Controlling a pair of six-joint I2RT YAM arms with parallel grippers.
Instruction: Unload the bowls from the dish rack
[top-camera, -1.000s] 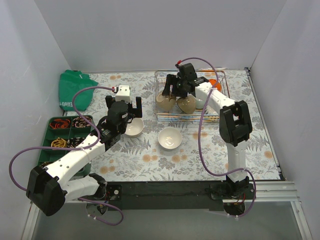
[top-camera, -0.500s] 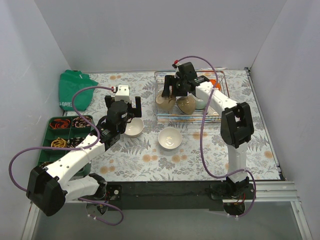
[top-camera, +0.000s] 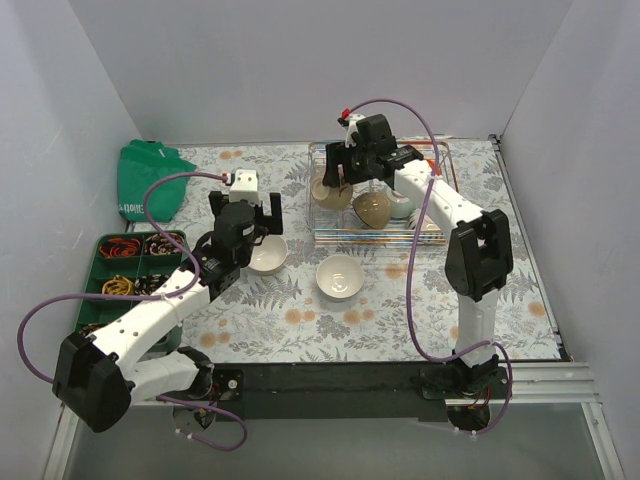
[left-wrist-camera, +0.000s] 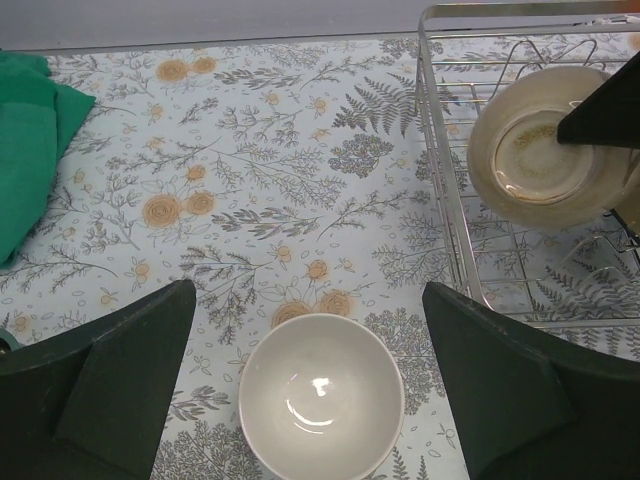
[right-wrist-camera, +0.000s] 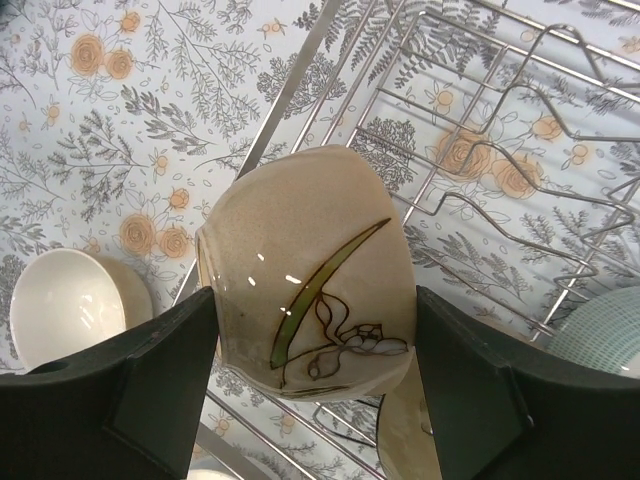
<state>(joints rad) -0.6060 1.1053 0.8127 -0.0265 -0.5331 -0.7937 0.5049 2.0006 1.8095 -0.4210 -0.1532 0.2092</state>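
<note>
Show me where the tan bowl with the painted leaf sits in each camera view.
Top external: the tan bowl is at the left end of the dish rack, under the right pincer.
Left wrist: upper right, underside facing the camera, inside the dish rack.
Right wrist: centre, between the right pincer's fingers.
Shared landmark: the dish rack's wire rim.

Floral table (top-camera: 300, 320): white bowl (top-camera: 268, 255), 2nd white bowl (top-camera: 340, 276) mid; dish rack (top-camera: 330, 236) rear R; green tray (top-camera: 98, 268), green cloth (top-camera: 145, 180) L.
</note>
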